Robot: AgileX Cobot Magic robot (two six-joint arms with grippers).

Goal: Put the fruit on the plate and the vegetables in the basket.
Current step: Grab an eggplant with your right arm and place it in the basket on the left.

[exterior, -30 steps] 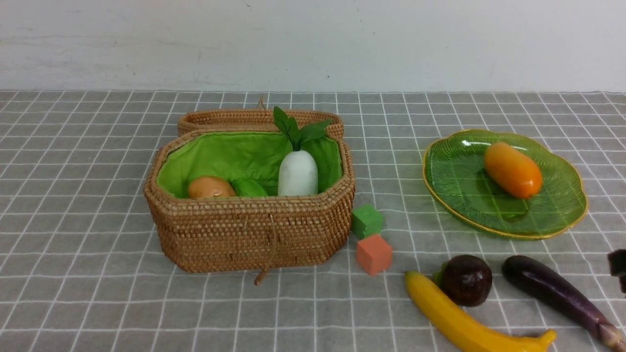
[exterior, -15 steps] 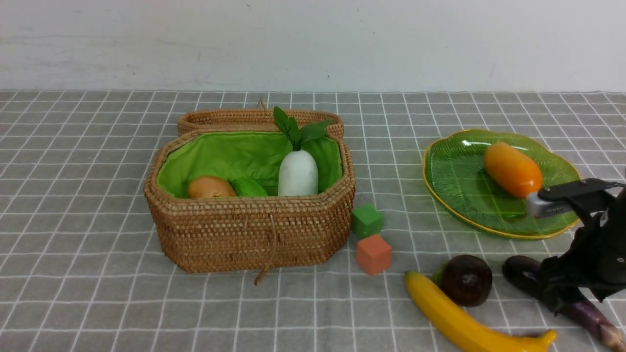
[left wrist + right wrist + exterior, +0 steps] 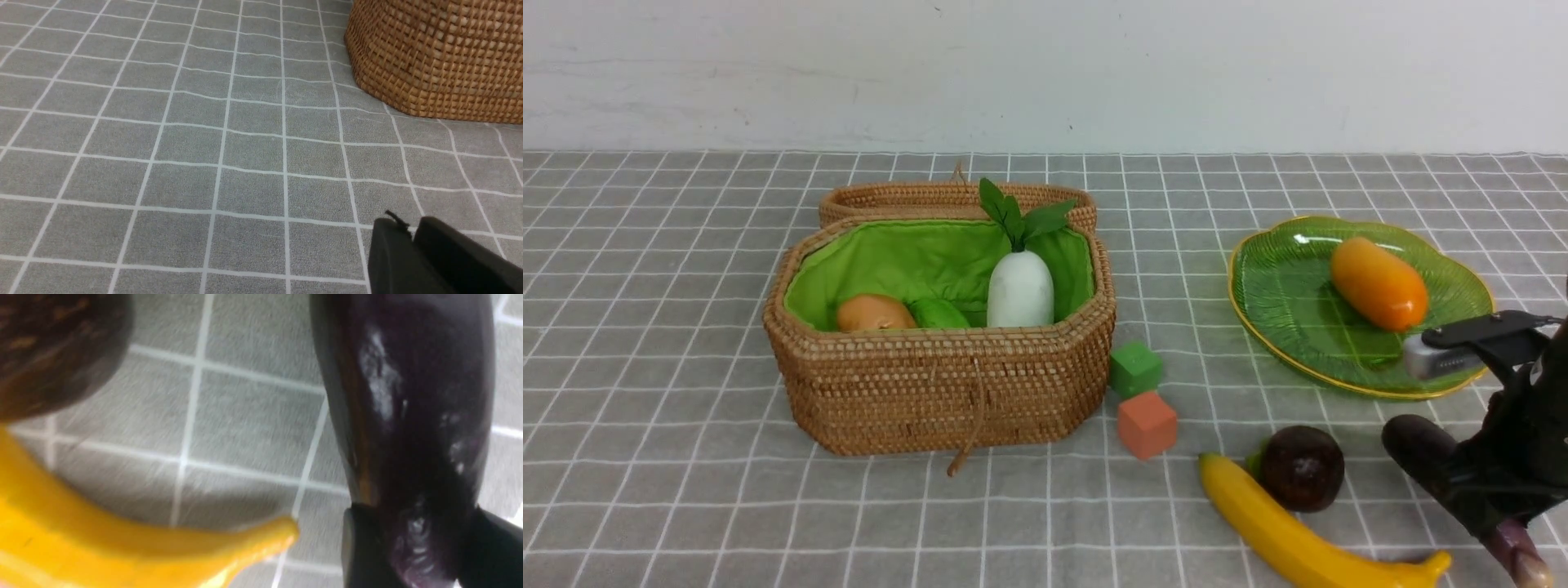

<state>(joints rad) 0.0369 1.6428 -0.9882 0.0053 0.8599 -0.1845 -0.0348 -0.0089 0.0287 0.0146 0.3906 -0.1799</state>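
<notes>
Eggplant [image 3: 1421, 449] diagonal, stem toward robot, right fingers [image 3: 359, 547] clamped around it, left fingers [image 3: 392, 257] closed

A plain white wall [image 3: 1045, 73] rises behind the table's grey, white-gridded cloth [image 3: 645, 408].

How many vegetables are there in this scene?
4: potato, green gourd and white radish in the basket; eggplant at front right, in the right gripper. More could hide inside the basket.
</notes>
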